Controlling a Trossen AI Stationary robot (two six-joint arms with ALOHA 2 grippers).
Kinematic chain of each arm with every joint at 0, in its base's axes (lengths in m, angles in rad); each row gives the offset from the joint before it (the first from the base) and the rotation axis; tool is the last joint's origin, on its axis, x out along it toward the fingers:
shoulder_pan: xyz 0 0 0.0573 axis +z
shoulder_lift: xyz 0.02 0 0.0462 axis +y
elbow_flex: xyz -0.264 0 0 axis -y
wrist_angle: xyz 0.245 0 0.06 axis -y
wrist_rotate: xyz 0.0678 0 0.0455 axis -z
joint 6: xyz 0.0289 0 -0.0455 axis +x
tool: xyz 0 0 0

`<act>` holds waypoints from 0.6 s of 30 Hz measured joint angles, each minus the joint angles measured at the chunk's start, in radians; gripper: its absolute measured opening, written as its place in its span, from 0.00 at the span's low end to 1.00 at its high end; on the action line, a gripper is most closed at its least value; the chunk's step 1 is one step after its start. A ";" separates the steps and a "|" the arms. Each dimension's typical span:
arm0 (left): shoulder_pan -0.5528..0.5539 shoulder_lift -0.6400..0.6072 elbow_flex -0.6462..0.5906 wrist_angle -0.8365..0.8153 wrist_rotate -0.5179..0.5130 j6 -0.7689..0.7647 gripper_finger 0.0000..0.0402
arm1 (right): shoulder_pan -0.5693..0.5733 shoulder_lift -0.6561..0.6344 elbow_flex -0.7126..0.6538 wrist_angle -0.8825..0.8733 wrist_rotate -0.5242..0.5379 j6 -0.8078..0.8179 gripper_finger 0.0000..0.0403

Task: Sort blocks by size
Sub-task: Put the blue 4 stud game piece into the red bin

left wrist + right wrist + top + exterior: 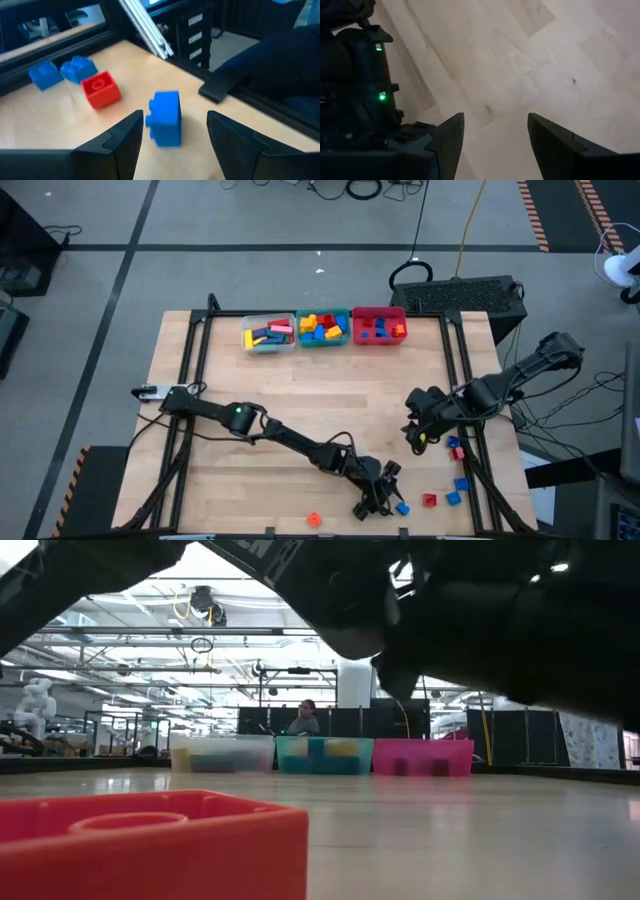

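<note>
Jaws spread wide on the left gripper (172, 145), and a small blue brick (165, 118) sits right between them, not yet clamped, down at the worktop's near edge toward the right corner! Beside it in the left wrist view lie a red cube (101, 90) and two more blue bricks (62, 72), all loose on the wood. Over by the right edge, the right gripper (418, 432) hangs above bare worktop (300, 400), its jaws released too and holding nothing. Looking at the scoreboard: along the far edge the clear bin (268, 333) already carries long bars in mixed colours, the teal bin (323, 327) is stocked with yellow and blue medium bricks, and the red bin (379, 326) has a few small pieces, so most of the sorting looks done. What's left is the scatter near the right corner: a handful of small blue and red blocks (455, 480) by the right edge, plus a lone orange cube (313, 519) at the near edge. That's a short tail of small pieces, most of them likely bound for the red bin, and the blue brick between the left jaws looks to be next up.
</note>
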 joint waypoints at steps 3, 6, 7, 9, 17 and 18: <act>-0.001 0.031 0.046 -0.003 0.002 -0.001 0.55 | 0.018 0.014 0.000 0.004 0.000 0.028 0.50; -0.001 0.060 0.079 -0.004 0.015 -0.017 0.55 | 0.030 0.023 0.000 0.013 0.000 0.049 0.50; -0.001 0.071 0.091 -0.005 0.021 -0.025 0.55 | 0.034 0.024 0.000 0.015 0.000 0.055 0.50; -0.002 0.096 0.117 -0.018 0.033 -0.033 0.55 | 0.039 0.024 0.000 0.019 0.000 0.066 0.50; -0.002 0.115 0.143 -0.003 0.033 -0.053 0.52 | 0.046 0.023 0.000 0.024 0.016 0.083 0.50; -0.002 0.115 0.142 -0.004 0.033 -0.053 0.50 | 0.046 0.023 0.000 0.024 0.016 0.082 0.50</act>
